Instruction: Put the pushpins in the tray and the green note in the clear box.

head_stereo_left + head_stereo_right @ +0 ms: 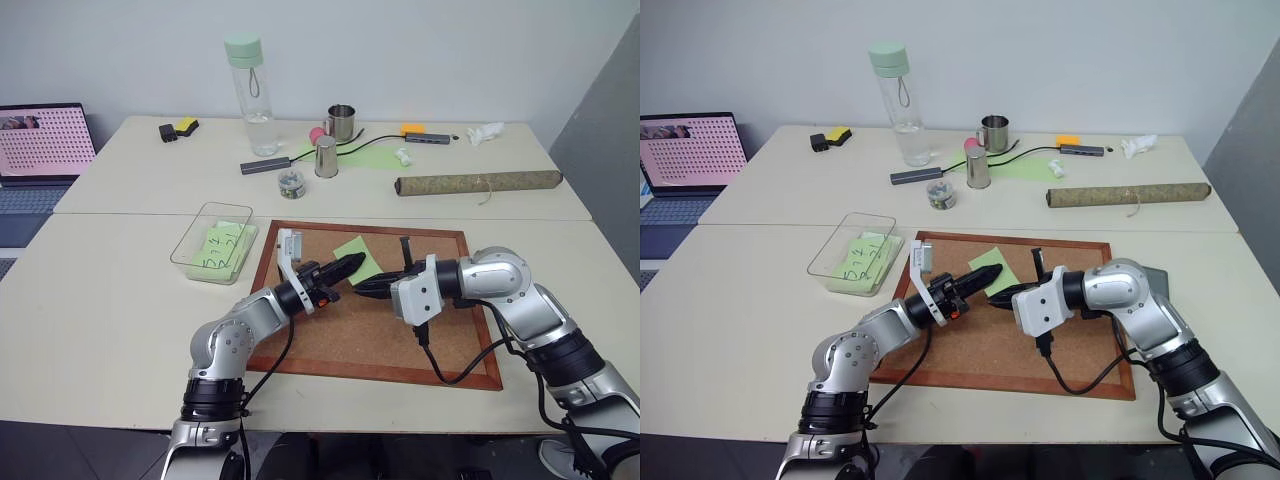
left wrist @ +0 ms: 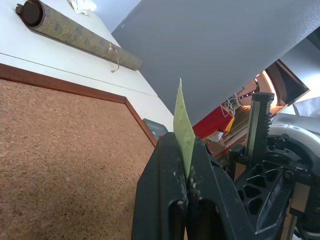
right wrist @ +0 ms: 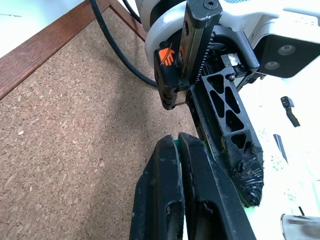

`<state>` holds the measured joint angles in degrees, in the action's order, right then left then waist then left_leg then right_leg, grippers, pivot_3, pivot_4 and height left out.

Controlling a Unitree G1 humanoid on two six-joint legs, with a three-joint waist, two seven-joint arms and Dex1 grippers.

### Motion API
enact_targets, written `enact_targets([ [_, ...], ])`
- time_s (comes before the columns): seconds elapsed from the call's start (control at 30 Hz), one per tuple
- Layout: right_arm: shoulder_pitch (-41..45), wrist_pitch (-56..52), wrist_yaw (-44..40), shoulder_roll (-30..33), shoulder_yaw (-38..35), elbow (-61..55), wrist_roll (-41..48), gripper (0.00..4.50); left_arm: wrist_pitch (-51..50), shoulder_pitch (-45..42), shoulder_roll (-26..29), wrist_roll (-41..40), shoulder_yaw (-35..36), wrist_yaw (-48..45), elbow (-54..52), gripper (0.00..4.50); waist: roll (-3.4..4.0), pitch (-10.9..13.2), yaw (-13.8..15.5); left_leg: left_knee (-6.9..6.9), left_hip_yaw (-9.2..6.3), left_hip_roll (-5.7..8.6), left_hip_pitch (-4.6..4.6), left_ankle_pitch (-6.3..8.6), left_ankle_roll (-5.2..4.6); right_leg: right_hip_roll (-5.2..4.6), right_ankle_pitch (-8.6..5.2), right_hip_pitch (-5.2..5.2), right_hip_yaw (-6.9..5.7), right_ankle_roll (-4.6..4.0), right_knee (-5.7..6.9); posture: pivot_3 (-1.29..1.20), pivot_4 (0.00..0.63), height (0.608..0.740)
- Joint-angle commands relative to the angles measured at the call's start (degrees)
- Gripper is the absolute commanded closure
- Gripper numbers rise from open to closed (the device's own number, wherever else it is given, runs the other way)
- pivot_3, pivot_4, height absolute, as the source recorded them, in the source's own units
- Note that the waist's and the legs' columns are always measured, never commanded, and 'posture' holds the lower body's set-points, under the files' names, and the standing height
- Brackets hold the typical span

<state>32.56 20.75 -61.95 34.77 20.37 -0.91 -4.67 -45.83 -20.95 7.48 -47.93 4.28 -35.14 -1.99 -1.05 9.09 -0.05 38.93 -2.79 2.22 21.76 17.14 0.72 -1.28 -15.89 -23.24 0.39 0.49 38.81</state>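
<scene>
Over rough cork, both claws pinch thin green note (image 1: 359,259).

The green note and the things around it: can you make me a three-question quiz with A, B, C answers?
1. Where is the green note?
A. Inside the clear box
B. Held up over the corkboard
C. Beside the laptop

2. What colour is the lid of the tall bottle?
A. Red
B. Black
C. Pale green

3. What is the left gripper doing?
A. It is shut on the green note
B. It is wide open
C. It is holding a metal cup

Answers:
1. B, because the note sticks up between the two grippers above the brown cork.
2. C, because the cap on top of the clear bottle is light green.
3. A, because the left wrist view shows the paper pinched between the two black fingers.
</scene>
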Motion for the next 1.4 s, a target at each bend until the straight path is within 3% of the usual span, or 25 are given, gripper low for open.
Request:
enact_targets([
  [0.03,0.19,0.65,1.66,-0.25,-1.80,-1.38,1.07,4.50,1.26,-0.31,-0.56,0.62,-0.17,-0.25,0.27,4.49,0.00,0.00,0.00,0.00,0.00,0.00,0.00,0.00,0.00,0.00,0.00,0.00,0.00,0.00,0.00,0.00,0.150,0.740],
  [0.3,-1.85,-6.88,3.95,0.19,-7.36,-8.27,8.58,4.50,6.24,-1.29,-1.67,6.58,-1.35,1.92,4.48,4.49,0.00,0.00,0.07,0.00,0.00,0.00,0.01,0.00,0.00,0.00,0.00,0.00,-0.01,0.00,0.00,0.00,0.150,0.740],
  [0.57,-6.72,-28.87,10.65,1.71,-17.54,-17.04,17.51,4.50,7.63,-1.90,-1.72,8.14,-1.78,0.98,4.07,4.49,-0.01,0.00,0.17,0.00,-0.02,0.00,0.02,0.01,-0.02,0.00,0.00,0.00,0.00,0.00,0.00,0.00,0.150,0.740],
  [0.83,-14.79,-50.87,21.87,8.72,-31.11,-9.72,15.46,4.50,9.07,0.39,3.31,10.86,-5.30,-1.27,-6.99,4.49,-0.01,0.01,0.67,-0.01,-0.01,0.01,0.08,0.02,-0.04,-0.01,0.00,0.01,0.02,0.00,-0.04,0.00,0.150,0.740],
  [1.1,-13.98,-55.85,26.61,7.85,-33.42,2.48,15.64,4.50,10.73,0.96,5.97,12.86,-7.18,-2.16,-10.89,4.49,0.00,0.01,0.16,-0.03,0.07,0.00,0.02,0.13,-0.24,0.03,0.00,0.00,0.08,0.00,0.06,0.00,0.150,0.740],
  [1.13,-13.50,-56.12,26.48,7.63,-33.37,3.46,16.07,4.08,10.85,0.86,6.11,13.07,-7.42,-2.31,-11.04,4.50,0.00,0.01,0.14,-0.03,0.08,0.00,0.02,0.13,-0.25,0.03,0.00,0.00,0.08,0.00,0.06,0.00,0.150,0.740],
  [1.4,-12.04,-56.95,25.33,7.70,-32.60,6.18,17.14,2.47,11.91,0.95,6.34,14.04,-8.21,-2.43,-11.09,4.50,0.00,0.01,0.12,-0.03,0.08,0.00,0.04,0.13,-0.25,0.03,0.00,0.00,0.08,0.00,0.05,0.00,0.150,0.740],
])
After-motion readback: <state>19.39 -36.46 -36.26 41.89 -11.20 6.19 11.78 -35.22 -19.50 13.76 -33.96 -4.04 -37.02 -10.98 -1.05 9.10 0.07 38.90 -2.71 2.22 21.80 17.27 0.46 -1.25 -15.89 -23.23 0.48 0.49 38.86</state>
